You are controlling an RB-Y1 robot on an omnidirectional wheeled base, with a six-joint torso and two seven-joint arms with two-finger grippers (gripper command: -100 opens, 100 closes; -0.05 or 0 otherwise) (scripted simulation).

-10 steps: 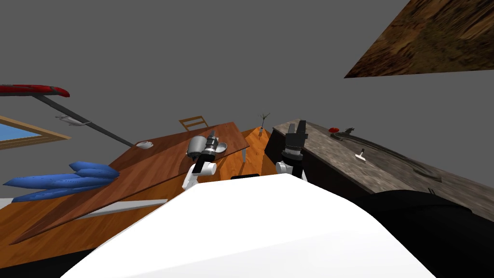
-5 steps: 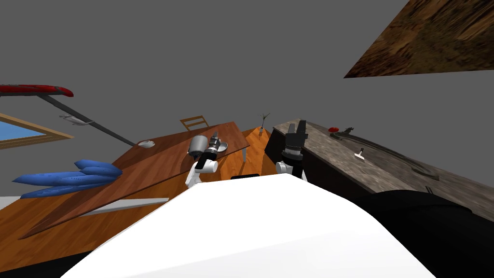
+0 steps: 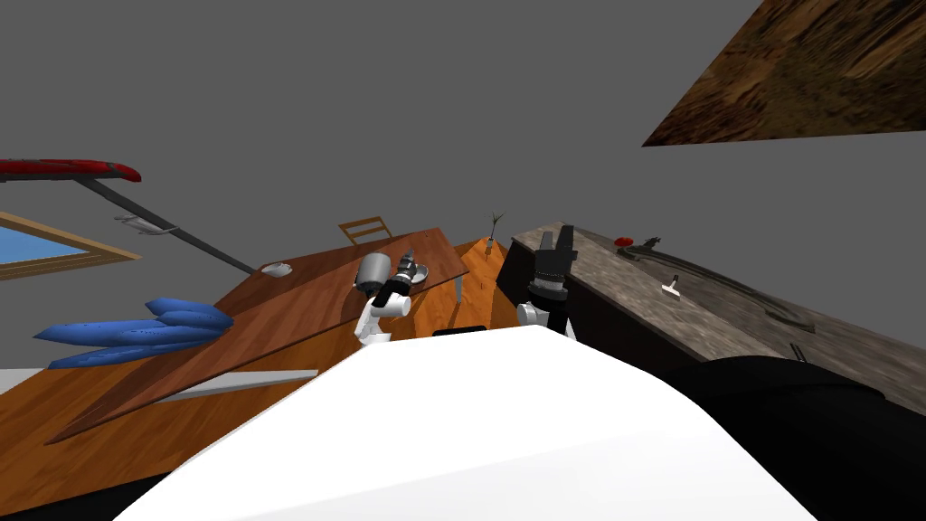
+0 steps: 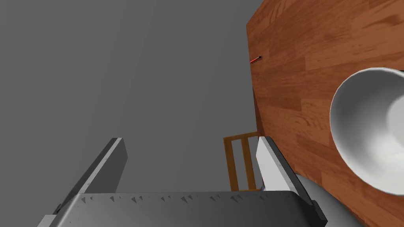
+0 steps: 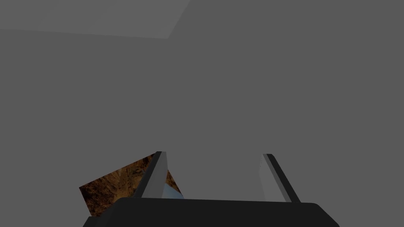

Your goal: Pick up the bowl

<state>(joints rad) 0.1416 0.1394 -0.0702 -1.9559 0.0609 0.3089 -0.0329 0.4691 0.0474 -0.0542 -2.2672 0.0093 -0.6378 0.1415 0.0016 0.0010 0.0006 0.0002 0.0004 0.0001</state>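
Observation:
A white bowl (image 4: 371,130) sits on the brown wooden table (image 4: 315,59), near its far edge. In the left wrist view it lies beside my left gripper (image 4: 193,157), outside the fingers, which stand open with nothing between them. In the head view the left gripper (image 3: 407,262) hovers over the table and covers most of the bowl (image 3: 422,271). My right gripper (image 3: 556,242) is raised in front of the far end of the stone counter, and in its wrist view the gripper (image 5: 213,173) is open and empty.
A wooden chair (image 3: 365,228) stands behind the table. A small white dish (image 3: 275,269) lies at the table's far left. Blue cushions (image 3: 145,330) lie left of the table. The stone counter (image 3: 723,307) on the right carries a red object (image 3: 624,242) and a white tool (image 3: 671,288).
My left arm has reached farther over the table toward the bowl, and its gripper now covers more of the bowl. The right arm has not moved.

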